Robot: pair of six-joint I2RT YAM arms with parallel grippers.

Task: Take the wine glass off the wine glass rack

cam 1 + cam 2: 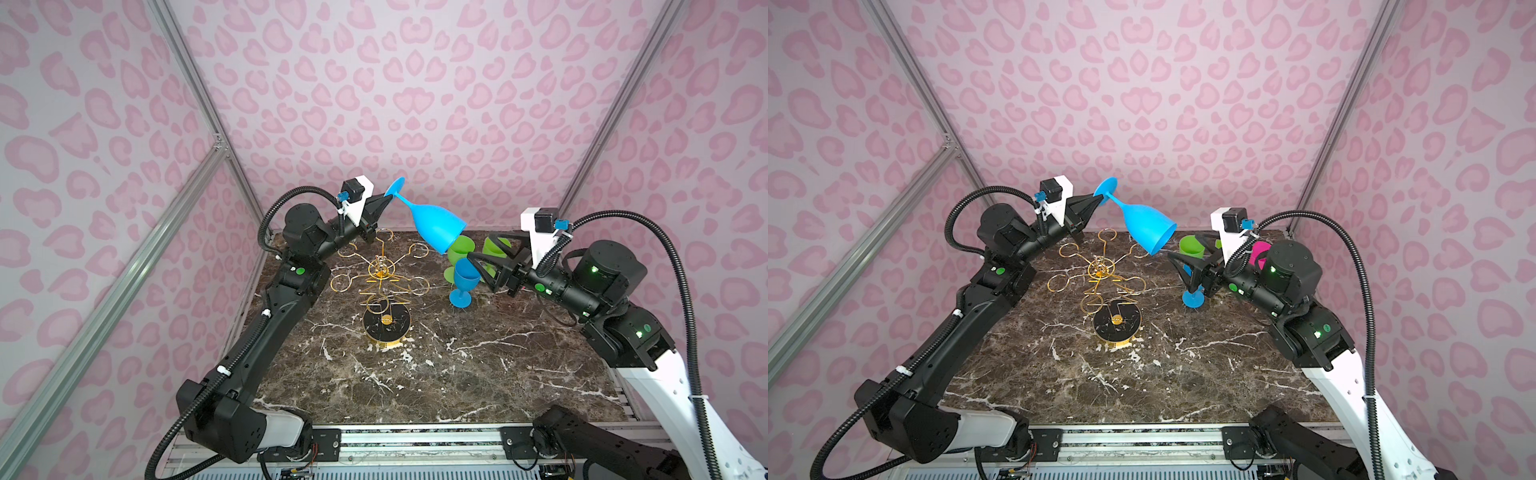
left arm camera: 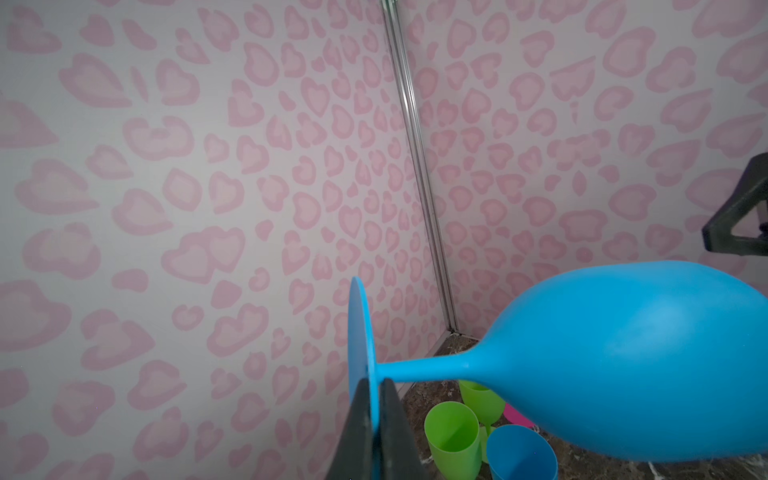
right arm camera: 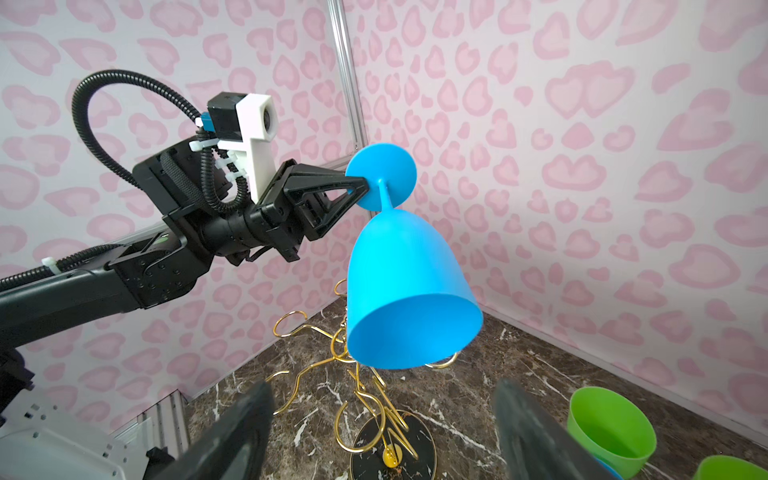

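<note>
A: On the marble surface (image 1: 478, 374)?
B: Gold wine glass rack (image 1: 386, 324), upright near the middle.
A: Blue wine glass (image 1: 436, 226)?
B: Off the rack, aloft, clear of its loops, tilted, mouth down.
A: Left jaws?
B: Pinching its foot edge.
A: Right jaws?
B: Spread wide, near the held glass's mouth, high above the standing cups (image 1: 465, 272).

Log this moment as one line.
left end effector: shut on glass foot | glass: tilted, mouth down, clear of rack | right end effector: open, facing glass

Wine glass (image 1: 436, 226) matt plastic; wine glass rack (image 1: 395, 328) glossy gold wire.
</note>
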